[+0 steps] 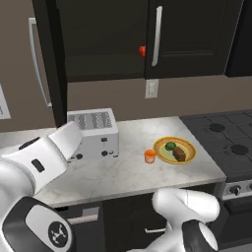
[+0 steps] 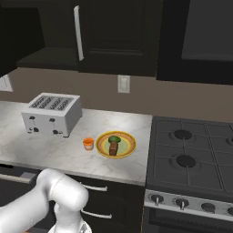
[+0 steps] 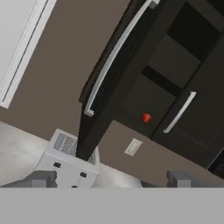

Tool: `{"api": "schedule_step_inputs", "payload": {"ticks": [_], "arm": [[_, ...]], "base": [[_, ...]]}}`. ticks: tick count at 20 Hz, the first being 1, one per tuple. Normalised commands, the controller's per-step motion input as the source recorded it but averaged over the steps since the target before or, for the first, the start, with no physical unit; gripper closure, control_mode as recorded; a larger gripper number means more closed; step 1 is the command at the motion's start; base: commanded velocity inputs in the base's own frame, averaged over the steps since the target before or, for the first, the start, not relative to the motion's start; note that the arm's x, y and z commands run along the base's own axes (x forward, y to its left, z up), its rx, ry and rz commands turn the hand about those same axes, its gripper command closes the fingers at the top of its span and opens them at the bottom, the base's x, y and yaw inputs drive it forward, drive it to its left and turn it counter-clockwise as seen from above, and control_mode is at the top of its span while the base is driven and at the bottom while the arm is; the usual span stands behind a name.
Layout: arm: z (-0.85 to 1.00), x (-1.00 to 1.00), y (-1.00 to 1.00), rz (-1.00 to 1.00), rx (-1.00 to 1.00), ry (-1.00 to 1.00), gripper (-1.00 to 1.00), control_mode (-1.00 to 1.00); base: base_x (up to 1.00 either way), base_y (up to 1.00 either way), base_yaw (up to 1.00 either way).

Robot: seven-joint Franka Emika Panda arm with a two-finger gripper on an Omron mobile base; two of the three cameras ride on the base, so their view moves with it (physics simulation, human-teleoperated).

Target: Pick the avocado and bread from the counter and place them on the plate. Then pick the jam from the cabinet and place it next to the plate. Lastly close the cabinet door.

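Hand view is catching the open dark brown-black cabinet door (image 3: pixel 98 113) edge-on above the silver toaster (image 3: pixel 65 159), its long silver bar handle (image 3: pixel 114 54) running along the door's long axis. Beside the toaster, the base views are showing the small orange jam jar (image 1: pixel 149 156) sitting upright just left of the yellow-rimmed plate (image 1: pixel 189 145) carrying the dark green avocado (image 1: pixel 170 145) and the brown bread chunk (image 1: pixel 179 154). The gripper (image 3: pixel 111 178) is standing with fingers spread wide, gripping nothing.

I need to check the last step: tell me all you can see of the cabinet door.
The cabinet door is a tall, flat, dark brown-black panel with a long silver bar handle. It stands swung open, edge-on toward the camera, above the toaster. Nothing touches it. In the hand view the open gripper faces it from a distance.
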Motion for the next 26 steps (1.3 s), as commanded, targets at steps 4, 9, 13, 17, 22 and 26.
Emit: {"api": "schedule_step_inputs", "payload": {"ticks": [4, 9, 13, 17, 22, 26], "arm": [[-0.40, 0.46, 0.12, 0.00, 0.00, -0.13, -1.00, -1.00], [-0.29, 0.49, 0.14, 0.00, 0.00, -0.13, -1.00, -1.00], [-0.01, 0.45, 0.29, 0.00, 0.00, -0.14, -1.00, -1.00], [-0.01, 0.49, 0.38, 0.00, 0.00, -0.09, -1.00, -1.00], [-0.20, 0.69, 0.45, 0.00, 0.00, 0.00, -1.00, -1.00], [-0.14, 0.61, 0.55, -0.01, 0.00, 0.00, -1.00, -1.00]], "base": [[0.00, 0.00, 0.00], [0.00, 0.00, 0.00], [0.00, 0.00, 0.00], [0.00, 0.00, 0.00], [0.00, 0.00, 0.00], [0.00, 0.00, 0.00]]}}
